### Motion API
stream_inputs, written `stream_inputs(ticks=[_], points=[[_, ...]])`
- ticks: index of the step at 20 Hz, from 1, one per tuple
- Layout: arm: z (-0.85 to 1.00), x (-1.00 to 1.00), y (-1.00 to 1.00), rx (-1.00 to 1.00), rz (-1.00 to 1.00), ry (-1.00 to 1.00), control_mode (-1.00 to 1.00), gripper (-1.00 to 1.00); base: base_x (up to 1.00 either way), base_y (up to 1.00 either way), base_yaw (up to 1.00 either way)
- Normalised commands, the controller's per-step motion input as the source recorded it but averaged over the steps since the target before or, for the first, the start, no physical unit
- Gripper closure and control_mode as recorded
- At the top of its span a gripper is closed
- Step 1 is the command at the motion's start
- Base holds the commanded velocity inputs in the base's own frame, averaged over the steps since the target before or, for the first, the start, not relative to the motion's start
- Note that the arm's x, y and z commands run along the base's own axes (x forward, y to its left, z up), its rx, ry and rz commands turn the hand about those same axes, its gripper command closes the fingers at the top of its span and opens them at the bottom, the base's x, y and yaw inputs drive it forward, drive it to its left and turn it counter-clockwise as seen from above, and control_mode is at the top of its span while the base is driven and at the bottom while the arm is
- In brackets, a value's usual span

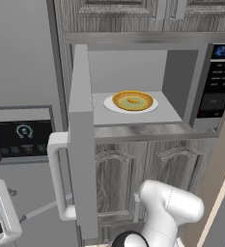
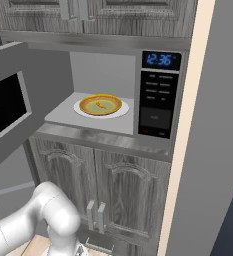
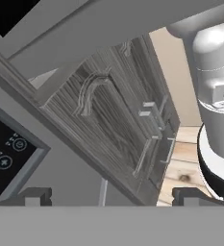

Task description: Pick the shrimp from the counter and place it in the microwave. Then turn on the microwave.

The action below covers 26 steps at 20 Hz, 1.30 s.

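Observation:
The microwave point(image 1: 215, 87) point(image 2: 160, 95) is built in above the lower cabinets, and its door point(image 1: 81, 140) point(image 2: 13, 105) is swung wide open to the left. Inside, a yellow bowl point(image 1: 119, 98) point(image 2: 113, 102) sits on a white plate point(image 1: 109, 104) point(image 2: 79, 107). The tiny orange shrimp point(image 1: 133, 101) point(image 2: 102, 105) lies in the bowl. My gripper point(image 3: 113, 197) is down low, to the left of the open microwave door. Its fingertips point(image 3: 36, 196) stand far apart, open, with nothing between them.
A grey panel with a black dial screen point(image 1: 21, 135) point(image 3: 3, 153) sits left of the open door. The door's pale bar handle point(image 1: 58, 178) juts out toward me. Wood-grain cabinet doors point(image 1: 133, 173) point(image 2: 103, 185) point(image 3: 113, 125) lie below, and a tall wall point(image 2: 213, 125) stands on the right.

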Motion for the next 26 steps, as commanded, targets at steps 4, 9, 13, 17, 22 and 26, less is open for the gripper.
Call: stream_inputs(ticks=[4, 9, 13, 17, 22, 26], points=[[0.00, -0.27, 0.00, 0.00, -0.15, -0.05, -1.00, -1.00, 0.00, 0.00, 0.00], [0.01, -0.21, -0.01, 0.00, -0.15, -0.01, -1.00, -1.00, 0.00, 0.00, 0.00], [0.03, -0.13, -0.06, 0.00, -0.11, 0.00, -1.00, -1.00, 0.00, 0.00, 0.00], [0.02, -0.12, -0.06, 0.00, -0.06, 0.00, -1.00, -1.00, 0.00, 0.00, 0.00], [0.06, -0.18, -0.01, 0.00, -0.03, 0.00, -1.00, -1.00, 0.00, 0.00, 0.00], [0.05, -0.18, 0.00, 0.00, 0.00, 0.00, -1.00, -1.00, 0.00, 0.00, 0.00]])
